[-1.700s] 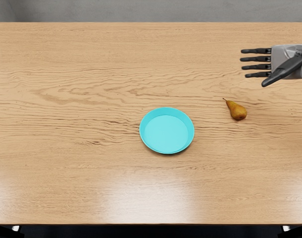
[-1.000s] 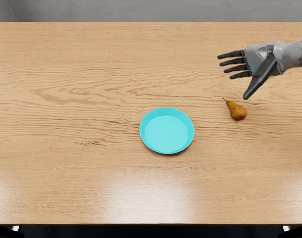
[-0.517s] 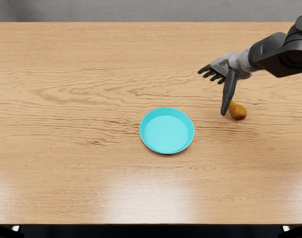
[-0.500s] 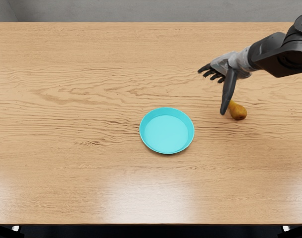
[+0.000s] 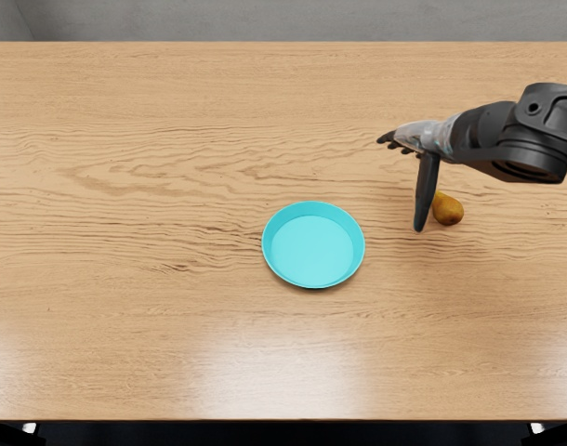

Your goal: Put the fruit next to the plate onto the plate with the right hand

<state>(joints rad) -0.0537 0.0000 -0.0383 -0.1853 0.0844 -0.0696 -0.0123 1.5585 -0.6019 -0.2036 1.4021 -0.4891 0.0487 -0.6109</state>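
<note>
A small brown pear (image 5: 447, 208) lies on the wooden table, to the right of a round turquoise plate (image 5: 313, 244). My right hand (image 5: 415, 158) hangs over the pear's left end, its arm coming in from the right edge. The fingers are spread and hold nothing. The long thumb (image 5: 423, 191) points down just left of the pear and covers its stem end. The plate has nothing on it. No left arm shows.
The wooden table (image 5: 172, 186) fills the view. Its far edge runs along the top and its near edge along the bottom. The bulky right forearm (image 5: 520, 144) hovers above the table's right side.
The right hand has come down and to the left from the table's right edge until it stands over the pear. The forearm has swung lower. Pear and plate have not moved.
</note>
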